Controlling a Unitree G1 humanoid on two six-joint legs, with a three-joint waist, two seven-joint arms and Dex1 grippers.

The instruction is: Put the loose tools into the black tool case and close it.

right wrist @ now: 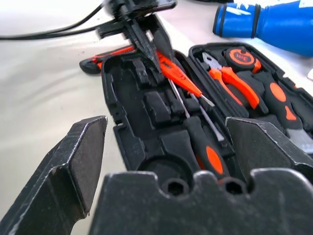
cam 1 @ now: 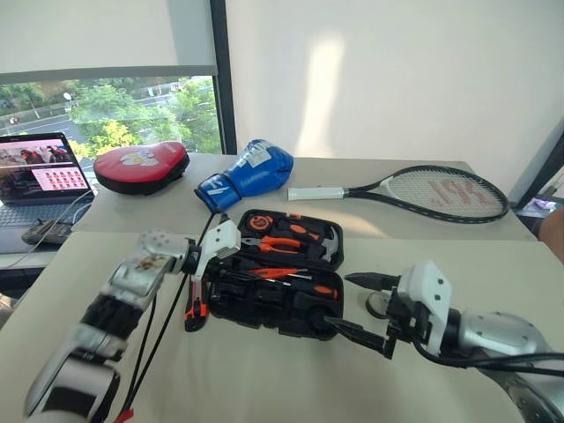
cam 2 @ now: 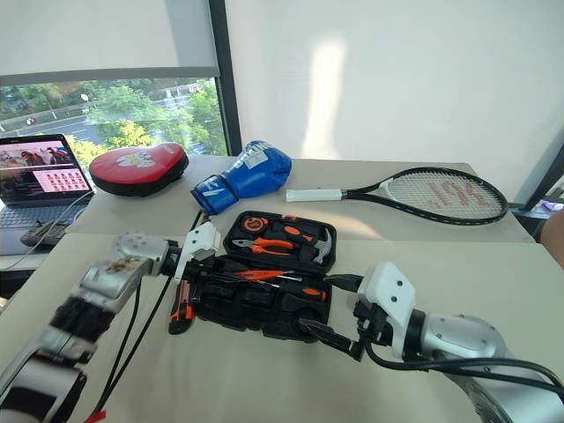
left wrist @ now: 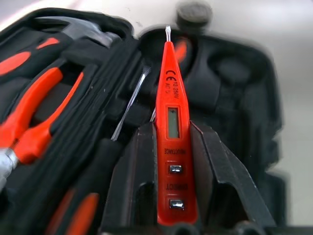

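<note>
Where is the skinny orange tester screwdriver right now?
The left tool holds the tester screwdriver over the open black tool case, beside the screwdrivers.

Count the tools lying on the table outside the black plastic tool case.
2: an orange-black utility knife beside the case's left side, and a small round black roll off its right end. The left gripper holds a slim orange tester screwdriver over the case. Others may be hidden.

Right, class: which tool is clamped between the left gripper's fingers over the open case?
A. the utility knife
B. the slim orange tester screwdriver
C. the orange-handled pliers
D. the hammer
B: the left gripper is shut on the slim orange tester screwdriver, held above the black tool case.
</note>
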